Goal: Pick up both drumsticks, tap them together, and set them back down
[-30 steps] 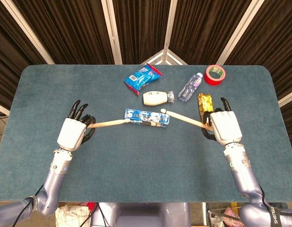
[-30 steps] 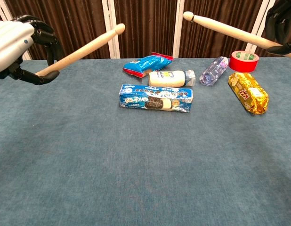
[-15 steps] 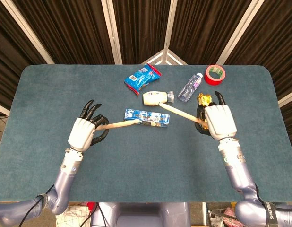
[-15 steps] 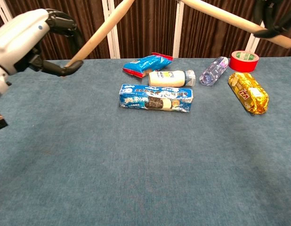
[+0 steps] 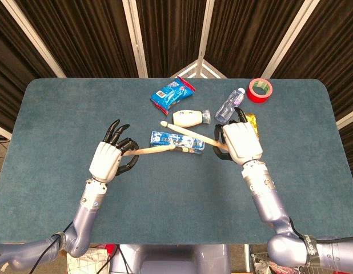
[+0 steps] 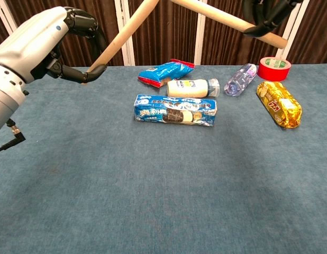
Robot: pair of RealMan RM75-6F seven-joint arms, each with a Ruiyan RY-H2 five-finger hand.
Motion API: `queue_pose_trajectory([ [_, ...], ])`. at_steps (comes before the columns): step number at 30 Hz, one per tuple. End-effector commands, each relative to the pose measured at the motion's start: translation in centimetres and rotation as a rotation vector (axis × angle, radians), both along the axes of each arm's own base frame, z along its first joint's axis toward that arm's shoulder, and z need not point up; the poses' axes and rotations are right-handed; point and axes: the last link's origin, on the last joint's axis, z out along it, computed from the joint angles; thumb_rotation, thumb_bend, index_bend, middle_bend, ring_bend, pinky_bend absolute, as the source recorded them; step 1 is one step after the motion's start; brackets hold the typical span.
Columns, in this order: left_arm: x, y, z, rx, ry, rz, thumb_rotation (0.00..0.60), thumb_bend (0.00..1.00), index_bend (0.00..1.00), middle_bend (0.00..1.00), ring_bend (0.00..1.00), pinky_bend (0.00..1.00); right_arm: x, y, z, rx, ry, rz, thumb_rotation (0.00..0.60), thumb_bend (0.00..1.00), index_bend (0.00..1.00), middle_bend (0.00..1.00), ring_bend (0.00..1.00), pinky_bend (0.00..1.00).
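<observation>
**Sticks raised, tips converging**

Above the teal felt-covered desk point(image 5: 62, 148), the white left hand point(image 5: 106, 160) and white right hand point(image 5: 240, 142) each wrap fingers round a pale wooden drumstick point(image 5: 155, 150), point(image 5: 188, 131), angled inward toward twelve o'clock, seemingly for tapping, over the blue biscuit packet point(image 5: 177, 141).

Both hands moved inward over the tabletop's middle; left drumstick point(image 5: 155, 150) and right drumstick point(image 5: 188, 133) angled inward, tips apart.
</observation>
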Motion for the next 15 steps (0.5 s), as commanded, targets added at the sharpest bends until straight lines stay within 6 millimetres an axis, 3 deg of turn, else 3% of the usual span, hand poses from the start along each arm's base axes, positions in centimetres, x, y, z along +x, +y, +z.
queue_pose_trajectory([
  [1,0.4,0.0,-0.3,-0.006,-0.018,0.000,0.600,0.52,0.59,0.60,0.16,0.08,0.6,0.2,-0.2,0.009,-0.009,0.006,0.600,0.47,0.73,0.63,0.44,0.07],
  [15,1.9,0.1,-3.1,-0.034,-0.054,0.013,0.600,0.52,0.59,0.60,0.16,0.08,1.8,0.8,-0.4,0.024,-0.025,0.011,0.600,0.47,0.73,0.63,0.45,0.07],
])
